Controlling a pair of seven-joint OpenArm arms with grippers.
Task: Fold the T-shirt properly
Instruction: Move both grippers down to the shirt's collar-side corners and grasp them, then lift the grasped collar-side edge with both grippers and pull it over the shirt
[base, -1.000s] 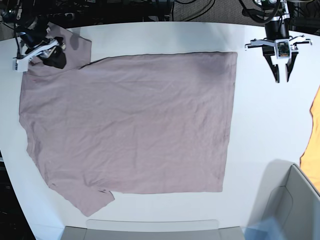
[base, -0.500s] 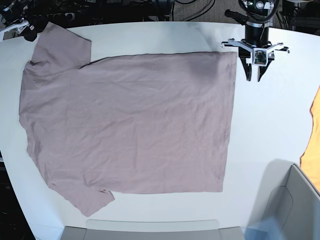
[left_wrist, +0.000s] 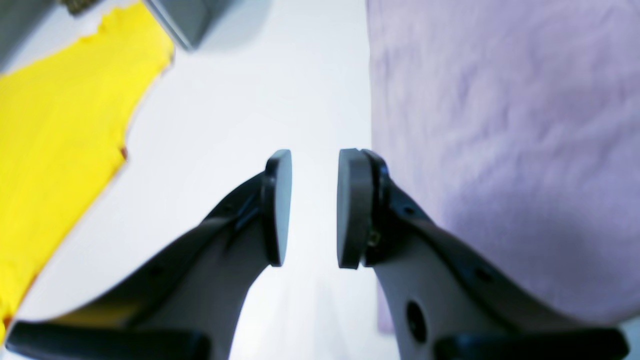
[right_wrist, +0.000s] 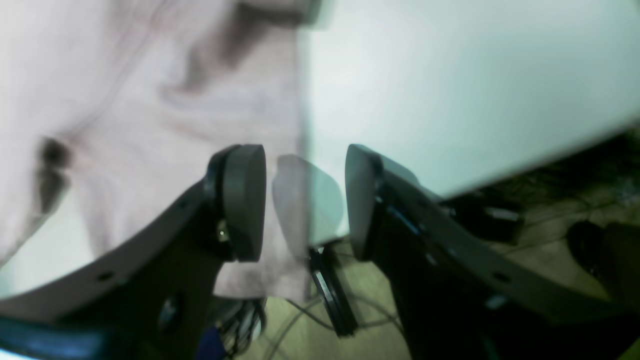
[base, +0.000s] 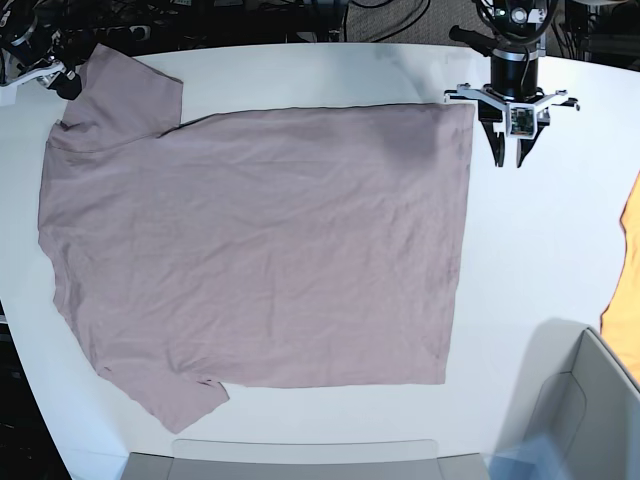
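A: Nearest the camera in the base view, what lies along the bottom edge?

B: A grey bin (base: 590, 400) at the lower right, and an orange cloth (base: 625, 290) peeking in at the right edge.

A: And the T-shirt (base: 250, 250)?

B: Spread flat across the middle of the white table (base: 530, 260), one sleeve at the lower left, the other at the upper left, straight hem towards the right.

A: The left gripper (base: 508, 155)?

B: Upper right of the base view, just beside the shirt's top right corner, over bare table. Its wrist view shows the pads (left_wrist: 277, 205) parted by a narrow gap, nothing between them.

A: The right gripper (right_wrist: 305, 200)?

B: Far upper left, by the upper sleeve at the table's edge. Its jaws stand apart, gripping nothing; the sleeve's edge runs blurred beneath the gap.
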